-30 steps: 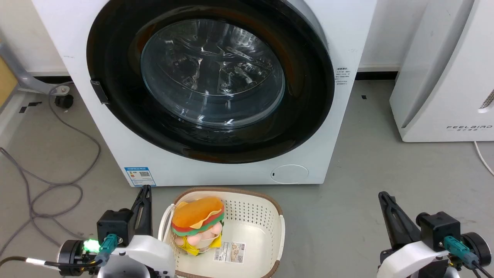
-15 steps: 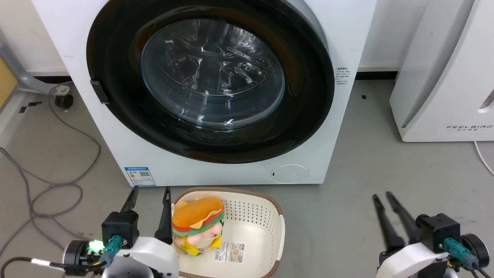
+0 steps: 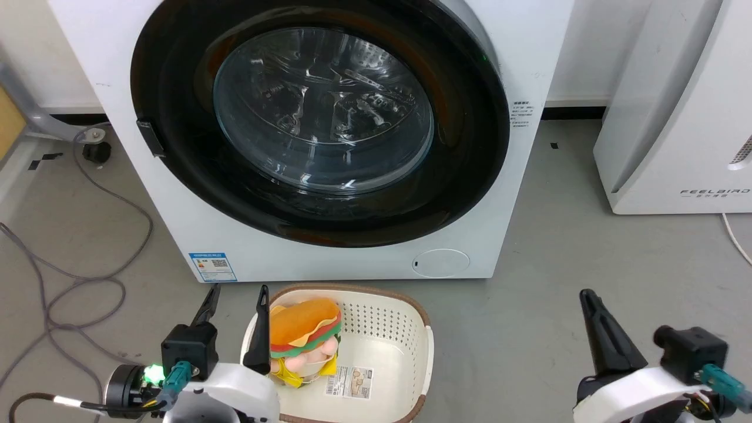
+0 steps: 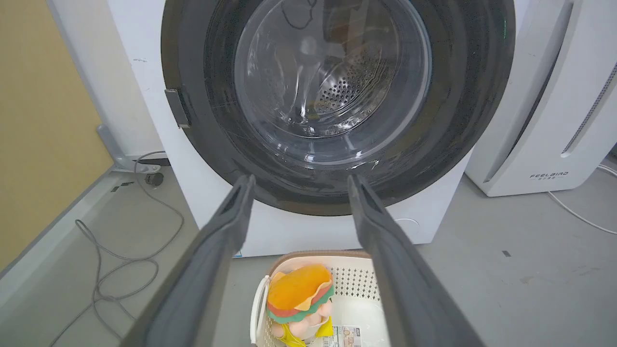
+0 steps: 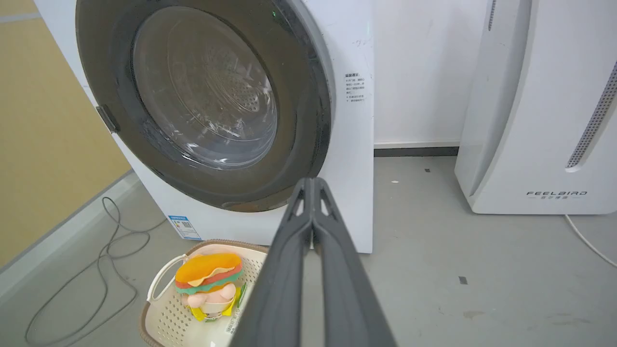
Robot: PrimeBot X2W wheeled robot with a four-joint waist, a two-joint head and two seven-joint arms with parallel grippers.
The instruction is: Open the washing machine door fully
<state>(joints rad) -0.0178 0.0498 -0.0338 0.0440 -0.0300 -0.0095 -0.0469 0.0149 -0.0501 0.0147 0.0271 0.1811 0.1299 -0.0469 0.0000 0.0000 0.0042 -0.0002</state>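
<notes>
Grey floor (image 3: pixel 558 235) throughout. Washing machine door (image 3: pixel 320 111) closed flush against washing machine (image 3: pixel 529 59), straight ahead. Left end effector (image 3: pixel 239 289) spread wide, empty, beside basket (image 3: pixel 352 289); right end effector (image 3: pixel 586 294) pinched closed, empty, low right.

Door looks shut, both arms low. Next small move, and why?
Probably lift the left gripper toward the rim of the washing machine door. The door sits shut, both grippers are low, far from it, and only the left one is open; the right gripper is shut.
</notes>
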